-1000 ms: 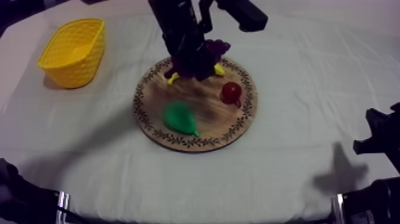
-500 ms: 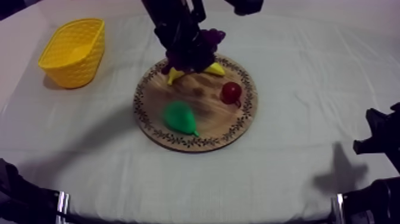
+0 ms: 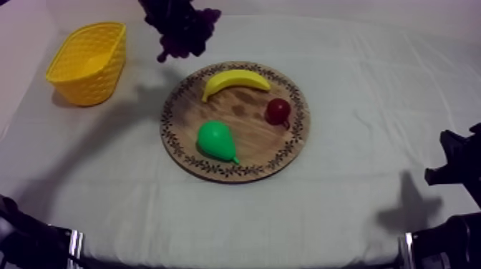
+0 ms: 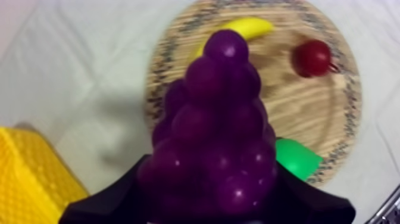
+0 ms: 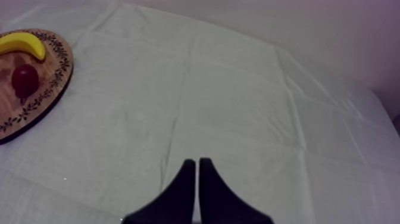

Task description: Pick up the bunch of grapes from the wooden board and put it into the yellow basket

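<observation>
Grapes [image 4: 217, 137] form a glossy, deep-purple, tapering cluster.

Light soft, rather dim, coming from above. Broad faint shadow on cloth [image 3: 358, 79] between yellow basket [image 3: 100, 79] and wooden board [image 3: 243, 114]; second soft shadow at lower right in top view. Small white glints on bunch of grapes [image 4: 217, 137].

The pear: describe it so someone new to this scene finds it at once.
Start at the round wooden board in the middle of the table. Of three toy fruits on it, the pear lies nearest its front edge. It alone is green; the banana is yellow, the small red fruit round.
</observation>
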`<state>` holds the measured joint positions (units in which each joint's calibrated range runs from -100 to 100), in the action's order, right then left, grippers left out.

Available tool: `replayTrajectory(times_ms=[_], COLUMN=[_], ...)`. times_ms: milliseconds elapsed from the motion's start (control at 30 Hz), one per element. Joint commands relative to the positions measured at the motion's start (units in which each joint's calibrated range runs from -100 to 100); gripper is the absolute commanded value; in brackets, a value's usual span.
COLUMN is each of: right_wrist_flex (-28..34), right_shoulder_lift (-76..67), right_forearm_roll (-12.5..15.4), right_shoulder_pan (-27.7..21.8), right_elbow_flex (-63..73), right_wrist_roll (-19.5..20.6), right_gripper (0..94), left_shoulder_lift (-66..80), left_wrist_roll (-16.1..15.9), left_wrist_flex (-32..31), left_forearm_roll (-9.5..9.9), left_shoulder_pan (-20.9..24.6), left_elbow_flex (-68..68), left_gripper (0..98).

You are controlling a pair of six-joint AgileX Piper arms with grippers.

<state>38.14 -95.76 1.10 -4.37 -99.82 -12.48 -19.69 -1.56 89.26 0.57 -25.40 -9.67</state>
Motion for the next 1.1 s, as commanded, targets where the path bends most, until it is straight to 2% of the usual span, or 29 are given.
replayTrajectory(times_ms=[0,367,733,1067], right_wrist_flex=[0.0,0.0,0.0,0.0], right_shoulder_lift=[0.0,0.0,0.0,0.0], right_forearm_roll=[0.0,0.0,0.0,0.0], right_shoulder_pan=[0.0,0.0,0.0,0.0], right_elbow_flex=[0.0,0.0,0.0,0.0], right_wrist_roll=[0.0,0.0,0.0,0.0], right_gripper=[0.3,0.3,0.3,0.3], left_shoulder_lift=[0.3,1.8,1.8,0.7], left_wrist_roll=[-0.1,-0.1,0.0,0.2], left_wrist_flex=[0.0,0.0,0.0,0.1], left_forearm_roll=[0.16,0.76,0.23,0.17], left_shoulder_pan=[2.4,12.7,22.3,26.1], left_elbow_flex=[0.1,0.1,0.1,-1.6], left_gripper=[40.6,39.9,36.8,33.7])
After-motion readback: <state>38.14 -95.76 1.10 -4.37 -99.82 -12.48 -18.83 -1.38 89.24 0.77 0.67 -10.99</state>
